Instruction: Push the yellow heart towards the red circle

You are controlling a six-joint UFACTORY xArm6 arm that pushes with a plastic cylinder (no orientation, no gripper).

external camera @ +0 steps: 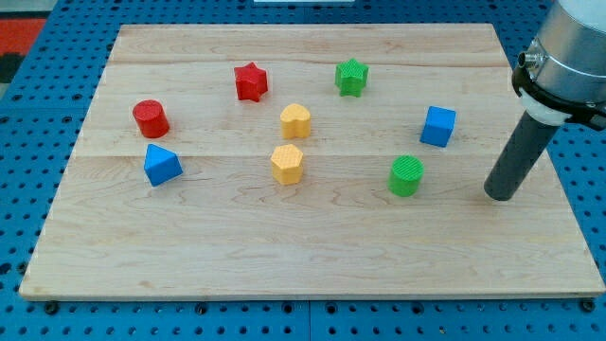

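1. Camera view, the layout: the yellow heart [295,120] sits near the middle of the table [312,256]. I take it to be the upper of the two yellow blocks, by its rounded top. The red circle [151,118] lies well apart to the view's left, at about the same height in the picture.
2. Camera view, doing the step well: I judge the push has not begun. My tip [500,196] stands far off at the view's right, beyond the green circle [406,176] and below the blue cube [437,126]. I should slip between those two without nudging either, then settle just to the heart's right side. From there a straight drive towards the view's left suits. I would press through the heart's middle so it does not spin away.
3. Camera view, hazards: the yellow pentagon [287,163] sits just below the heart, and the red star [251,81] lies above the path. The blue triangle [162,165] waits below the red circle. A low contact could drag the pentagon along.
4. Camera view, the claw: I carry no claw, only a dark rod, so nothing opens or clamps. My tip rests on bare wood, touching no block.
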